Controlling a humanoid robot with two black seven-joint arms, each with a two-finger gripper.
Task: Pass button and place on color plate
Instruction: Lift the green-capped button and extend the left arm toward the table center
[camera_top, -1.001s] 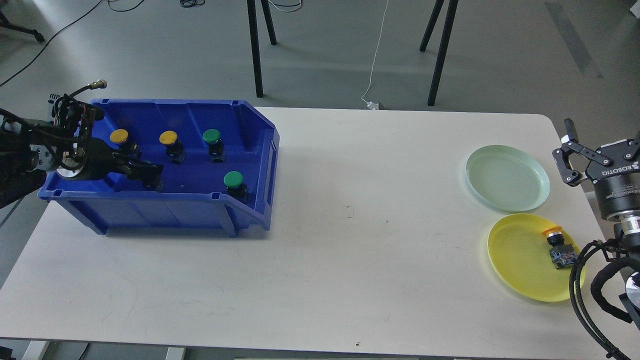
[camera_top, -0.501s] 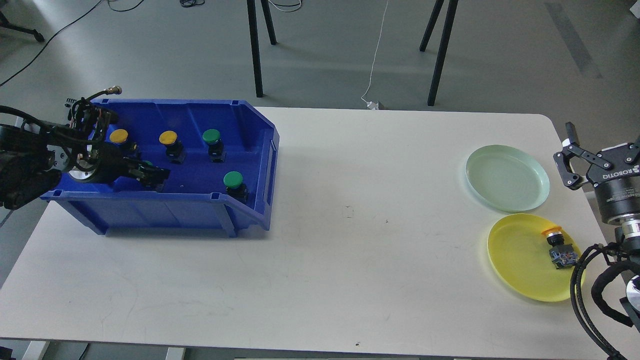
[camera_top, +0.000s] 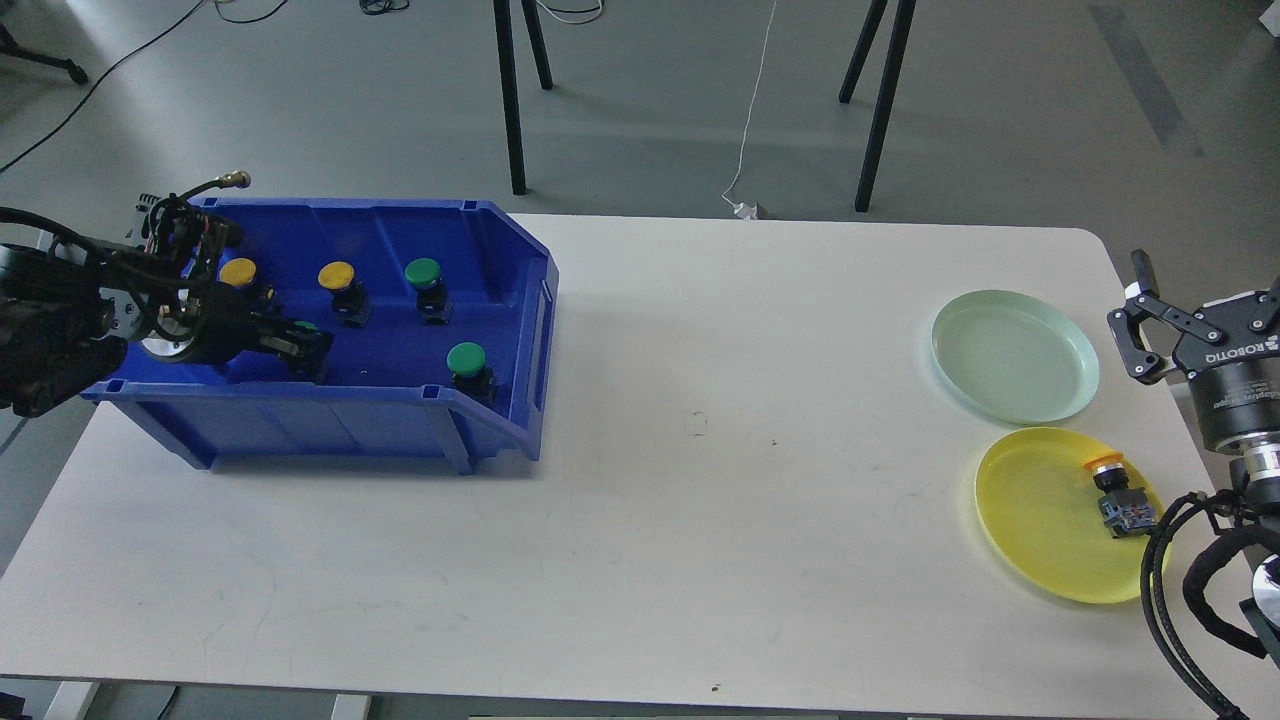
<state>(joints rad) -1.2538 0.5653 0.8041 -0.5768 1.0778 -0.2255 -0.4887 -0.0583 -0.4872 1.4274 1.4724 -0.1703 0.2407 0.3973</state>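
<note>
A blue bin (camera_top: 400, 390) sits on the left part of the white table (camera_top: 640, 520). The left gripper (camera_top: 305, 350) reaches into it from the left, low by the front wall, and a bit of green (camera_top: 303, 326) shows right at the fingers — whether they are closed on a button, I cannot tell, since the dark fingers blur together there.

Four more buttons stand upright in the bin. Along the back are a yellow one (camera_top: 238, 273) just beside the left arm, a second yellow one (camera_top: 337, 277) to its right, and a green one (camera_top: 423, 273) further right. Another green button (camera_top: 467, 359) stands nearer the front wall, toward the bin's open right end.

Far across the table, near the right edge, lie two plates. The pale green plate (camera_top: 1015, 355) is the farther one and the yellow plate (camera_top: 1040, 520) is nearer, the two close but not touching. On the yellow plate's right side a yellow-capped button (camera_top: 1118, 492) lies tipped on its side, cap toward the back.

The right gripper (camera_top: 1190, 315) hovers just right of the green plate, off its rim, fingers spread apart and holding nothing. Its cables (camera_top: 1165, 590) loop down over the yellow plate's right edge.
</note>
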